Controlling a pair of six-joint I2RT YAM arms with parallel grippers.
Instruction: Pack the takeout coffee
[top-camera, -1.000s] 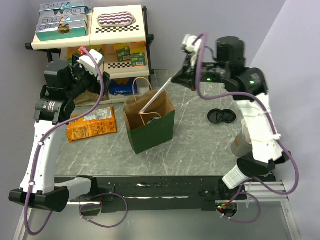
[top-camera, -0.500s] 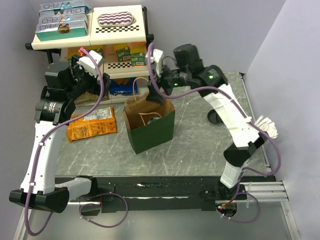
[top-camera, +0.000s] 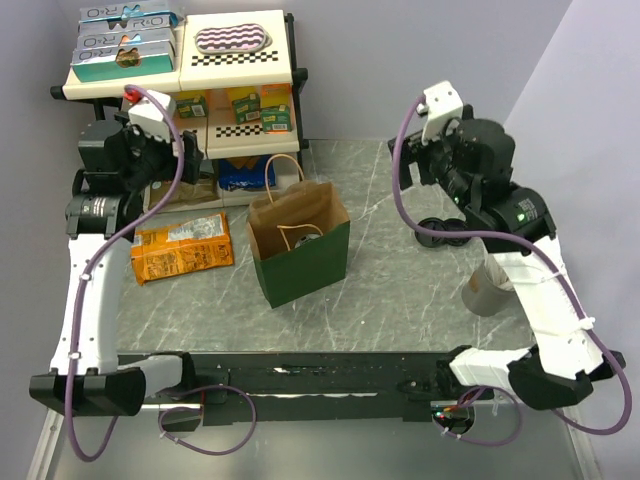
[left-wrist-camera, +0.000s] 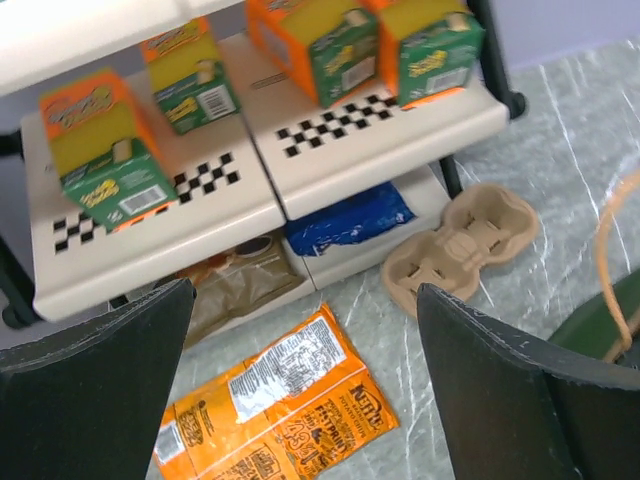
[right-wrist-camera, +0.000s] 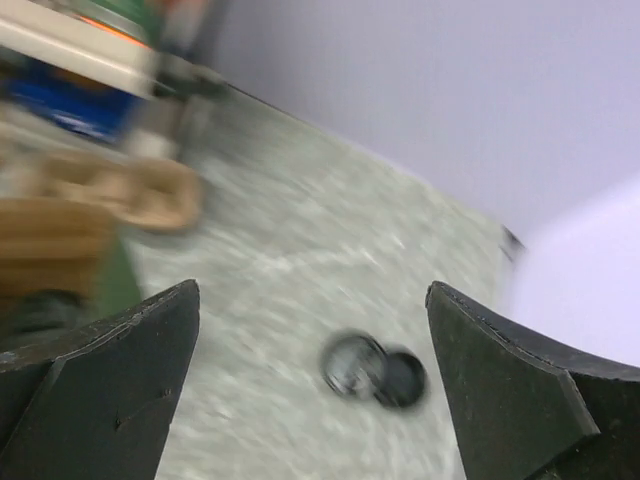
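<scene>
- From above, the left arm (top-camera: 88, 290) is reaching up toward the shelf (top-camera: 240, 75) at the back left, and the right arm (top-camera: 545, 290) is bending high over the right side of the table (top-camera: 400, 300).
- A green paper bag (top-camera: 300, 255) is standing upright and open near the middle of the table, its brown lining and handles showing.
- Something dark with a pale edge is lying deep inside the bag; whether that is the coffee cup cannot be told, and the cup is not plainly showing in any view.
- An orange snack bag (top-camera: 182, 248) is lying flat to the left of the paper bag, apart from it.
- Two black lids (top-camera: 440, 232) are lying side by side under the right arm, and a grey container of white straws is standing nearer the front, partly behind that arm.
- In the left wrist view, the left gripper (left-wrist-camera: 305, 290) is hanging with its fingers spread wide and holding nothing, above the snack bag and the shelf's lower level.
- Orange-and-green boxes (left-wrist-camera: 100, 150) are sitting on the checked shelf, a blue packet (left-wrist-camera: 345, 218) is lying below them, and a brown cup carrier (left-wrist-camera: 460, 245) is resting on the table just beside the shelf.
- In the right wrist view, which is blurring, the right gripper (right-wrist-camera: 312, 288) is holding its fingers wide apart and empty, with the two lids lying on the table below.
</scene>
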